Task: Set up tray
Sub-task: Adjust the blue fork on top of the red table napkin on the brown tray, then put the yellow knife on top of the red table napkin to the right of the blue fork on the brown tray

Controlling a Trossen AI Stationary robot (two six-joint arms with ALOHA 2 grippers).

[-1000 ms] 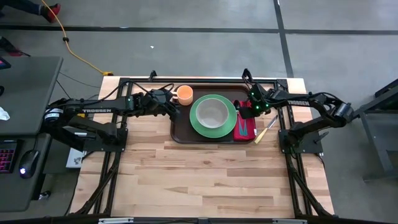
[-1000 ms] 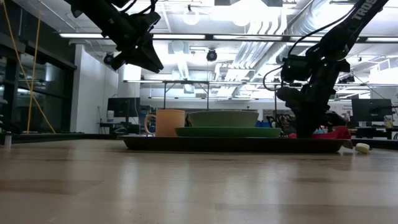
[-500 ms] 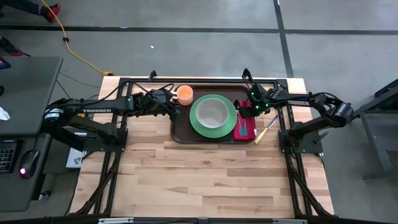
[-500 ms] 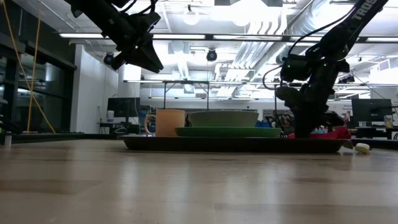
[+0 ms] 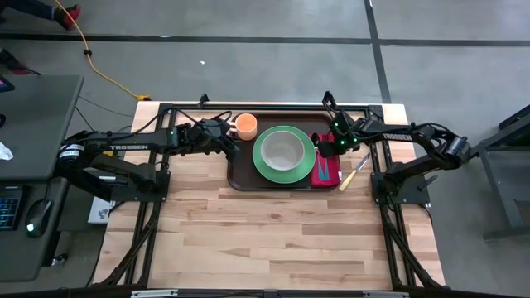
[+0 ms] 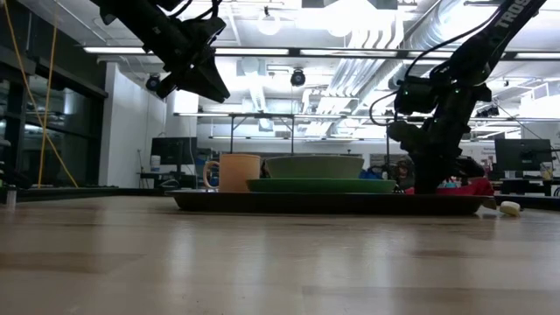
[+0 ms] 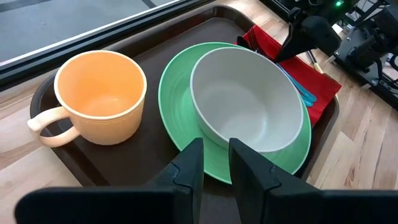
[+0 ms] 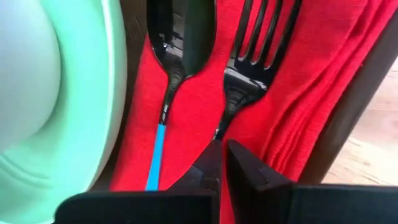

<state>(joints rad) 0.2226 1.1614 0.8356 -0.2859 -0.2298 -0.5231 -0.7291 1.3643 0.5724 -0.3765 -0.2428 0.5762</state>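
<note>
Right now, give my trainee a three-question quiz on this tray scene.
1. True or false: the white bowl sits on the green plate.
2. What lies on the red napkin? A) knife only B) spoon and fork C) nothing
3. Fill in: the orange mug stands on the ____, beside the plate.

Key: 1 true. 2 B. 3 tray. The right claw is shut, low over the napkin by the fork handle; the left claw hovers above the tray.
</note>
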